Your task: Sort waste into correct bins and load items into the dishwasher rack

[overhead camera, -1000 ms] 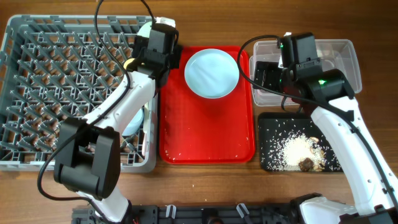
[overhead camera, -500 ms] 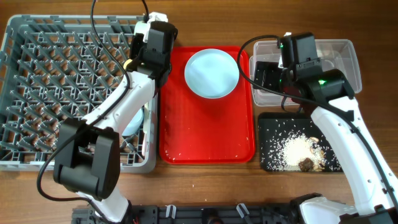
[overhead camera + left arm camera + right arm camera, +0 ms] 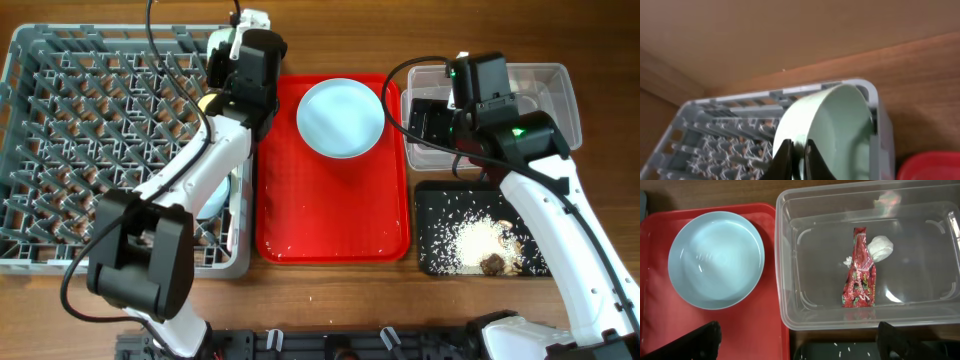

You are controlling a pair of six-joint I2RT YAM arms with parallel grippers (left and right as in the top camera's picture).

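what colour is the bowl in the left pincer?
Pale green. The bowl shows best in the left wrist view.

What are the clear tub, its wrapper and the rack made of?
Clear tub: see-through glossy plastic, probably; contents show through the walls. Red wrapper: thin printed film, creased and shiny. Rack: matte grey moulded plastic, by its peg grid.

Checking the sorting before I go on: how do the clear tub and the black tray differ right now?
The clear tub is deep and see-through; the black tray is shallow and opaque. The tub holds the red wrapper and white tissue; the tray holds rice and brown scraps. Both are rectangular, right of the red tray.
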